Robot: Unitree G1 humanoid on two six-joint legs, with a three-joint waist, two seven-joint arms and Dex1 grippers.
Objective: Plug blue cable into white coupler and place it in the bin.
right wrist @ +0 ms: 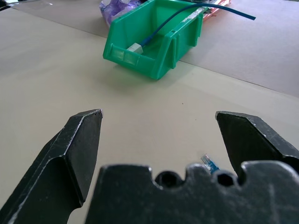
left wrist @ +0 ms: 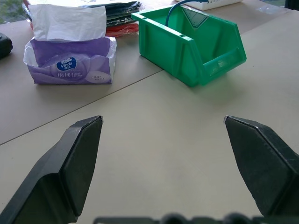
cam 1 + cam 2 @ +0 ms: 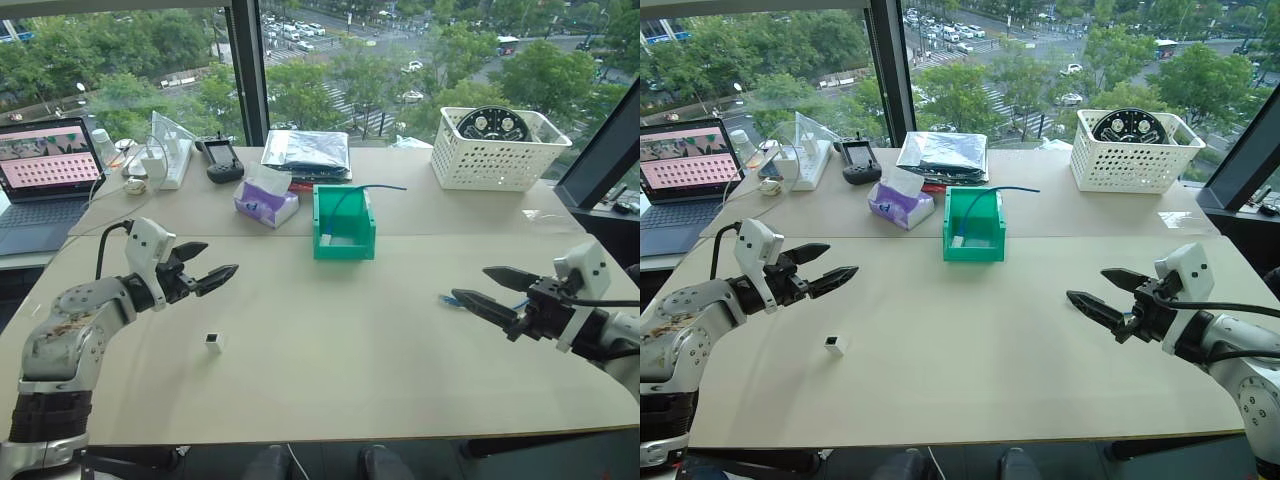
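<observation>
Blue cable (image 1: 187, 17): one already lies in the bin, its lower end down near the lowered front lip with a pale, whitish block on the tip; the rest rises over the back wall and sticks out in the air toward the white basket. Whether that block is a coupler I cannot tell.
Second cable end (image 1: 210, 164): a blue tip with a clear plug lies flat on the table just beneath the right gripper.
White coupler (image 3: 213, 342): a tiny white block with a dark face, sitting alone on the near part of the table, in front of the left gripper and apart from it.
Bin (image 3: 360, 243): green, upright, mid-table, lowered lip facing the robot; the tissue pack stands just beside it.
Left gripper (image 3: 213, 262): hovers above the table, black fingers spread wide with nothing between them, pointed toward the middle of the table.
Right gripper (image 3: 1102, 288): also above the table, fingers wide apart and empty, aimed inward toward the middle.
Tissue pack (image 2: 70, 65): purple, with a white sheet standing up from the top.
White basket (image 3: 495, 150): lattice-sided, at the far right of the table, a round black part inside.
Laptop (image 3: 45, 170): open at the far left edge, screen lit.
Table (image 3: 350, 370): pale tan top with a seam running across it in front of the bin.
</observation>
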